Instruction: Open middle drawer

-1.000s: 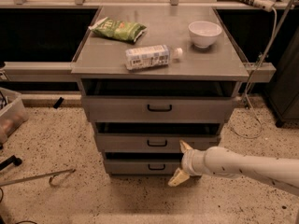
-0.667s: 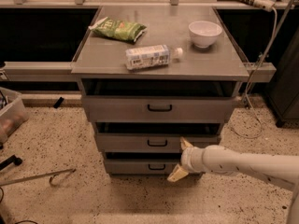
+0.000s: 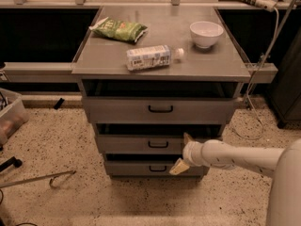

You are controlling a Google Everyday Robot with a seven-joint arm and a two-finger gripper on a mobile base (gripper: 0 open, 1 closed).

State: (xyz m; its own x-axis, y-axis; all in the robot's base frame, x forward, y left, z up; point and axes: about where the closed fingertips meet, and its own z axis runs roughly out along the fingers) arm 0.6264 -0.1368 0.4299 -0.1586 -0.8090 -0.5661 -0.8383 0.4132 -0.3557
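Note:
The middle drawer (image 3: 127, 144) is a grey metal front in the cabinet, with a small black loop handle (image 3: 158, 144) at its centre. It stands between the taller top drawer (image 3: 117, 110) and the narrower bottom drawer (image 3: 136, 168). My gripper (image 3: 183, 152) is on a white arm coming in from the right. It is in front of the right part of the middle drawer, just right of the handle. Its two tan fingers are spread, one up at the middle drawer's top edge and one down at the bottom drawer. It holds nothing.
On the cabinet top (image 3: 216, 60) lie a green snack bag (image 3: 118, 29), a bottle on its side (image 3: 150, 57) and a white bowl (image 3: 206, 33). A plastic bin (image 3: 10, 114) stands at the left. A metal hook (image 3: 42, 179) lies on the speckled floor. Cables hang at the right.
My gripper has moved slightly forward, closer to the middle drawer's handle. The drawers have not moved.

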